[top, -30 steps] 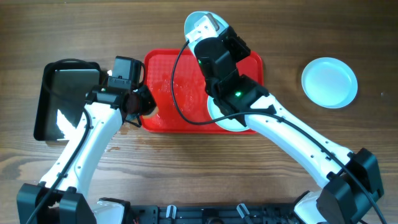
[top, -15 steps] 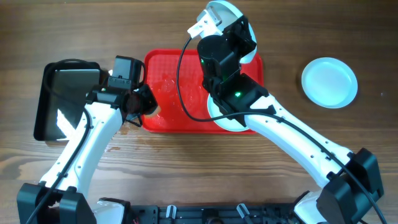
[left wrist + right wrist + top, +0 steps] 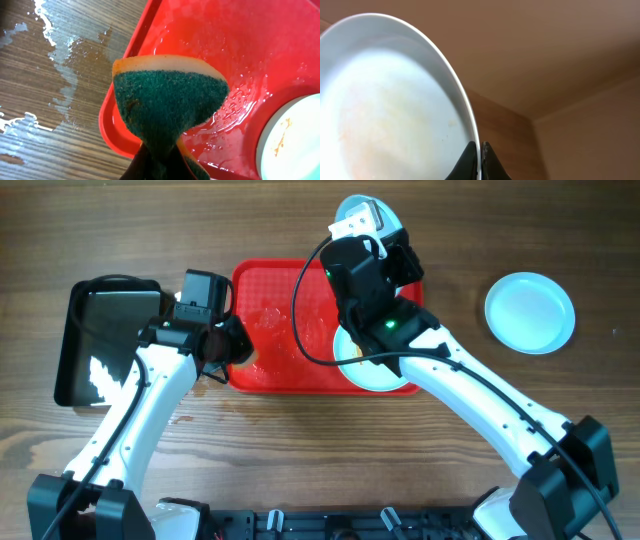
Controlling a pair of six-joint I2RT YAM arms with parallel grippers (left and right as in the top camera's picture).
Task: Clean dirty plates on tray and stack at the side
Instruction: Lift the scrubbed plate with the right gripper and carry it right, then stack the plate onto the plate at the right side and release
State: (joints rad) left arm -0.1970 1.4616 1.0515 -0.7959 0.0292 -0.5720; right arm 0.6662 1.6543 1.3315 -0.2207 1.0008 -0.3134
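**Figure. Plate lifted for handling; sponge poised at the tray's wet corner.**

The right gripper (image 3: pixel 481 152) has its fingers closed thin on the rim of the held plate (image 3: pixel 395 100). The pinch takes only the edge, so the plate's whole face is left exposed. In the overhead view this plate rides tilted above the far edge of the red tray (image 3: pixel 270 290), clear of its floor. A faint orange cast on the face suggests it may not be fully clean, though the tint is too weak to be sure.

The left gripper (image 3: pixel 160 162) is clamped on the pinched lower part of the sponge (image 3: pixel 170 105). The green scouring side fans outward and the orange layer runs along its top edge. The sponge hangs over the tray's near left corner, where water beads on the red surface. Spilled water (image 3: pixel 60 75) also streaks the table (image 3: pixel 45 135) just beside the rim.

A smeared plate (image 3: pixel 295 145) lies flat in the tray and shows orange marks. It probably awaits scrubbing, with the sponge near but apart from it.

One clean-looking plate (image 3: pixel 530 312) rests on the table well apart to the right, likely the start of the stack. A black tray (image 3: pixel 100 340) sits to the left, unused.
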